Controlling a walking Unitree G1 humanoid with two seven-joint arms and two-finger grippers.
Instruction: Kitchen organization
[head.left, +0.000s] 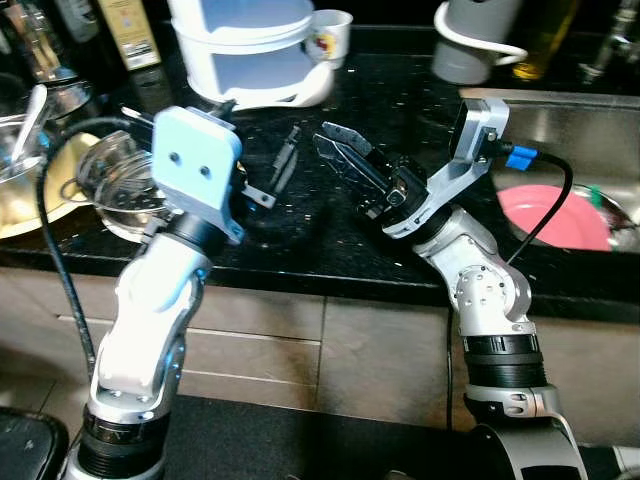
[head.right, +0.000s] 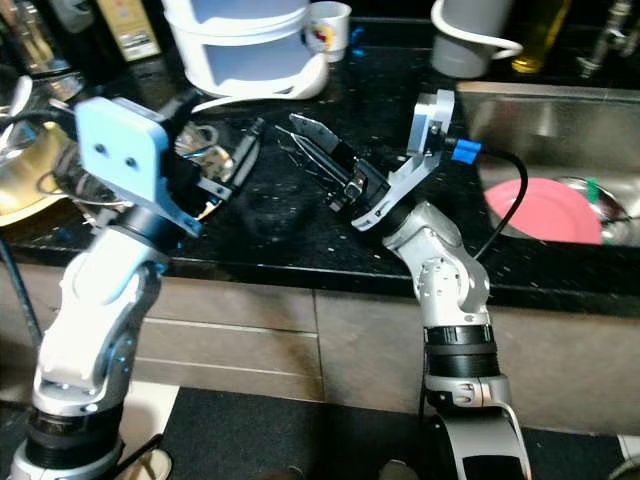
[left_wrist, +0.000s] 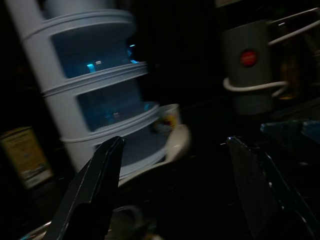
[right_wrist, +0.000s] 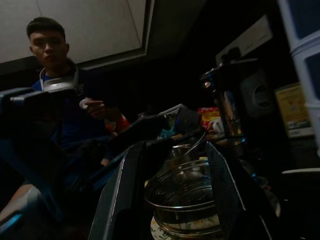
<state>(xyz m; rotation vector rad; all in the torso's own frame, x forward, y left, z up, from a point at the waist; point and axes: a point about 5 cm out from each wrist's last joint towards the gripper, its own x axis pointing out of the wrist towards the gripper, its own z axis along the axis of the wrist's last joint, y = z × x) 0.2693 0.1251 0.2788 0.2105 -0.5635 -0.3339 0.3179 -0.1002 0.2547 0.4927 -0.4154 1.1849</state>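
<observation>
Head views: left gripper (head.left: 283, 160) and right gripper (head.left: 338, 150), both spread and empty, over black counter (head.left: 330, 240); glass bowl (head.left: 120, 180), possibly stacked, risks a knock.

Both hands hover above the black table (head.right: 300, 230). Left hand (head.right: 225, 165) and right hand (head.right: 300, 140) open. Pink plate (head.right: 540, 212) lies in the sink (head.right: 520, 110).

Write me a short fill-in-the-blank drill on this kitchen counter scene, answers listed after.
1. The plate lying in the sink is ____ in colour.
2. Both claws hang over a ____ countertop.
3. The left claw has its fingers ____.
4. The small cup stands right beside the white ____ container.

Answers: pink; black; open; tiered
</observation>
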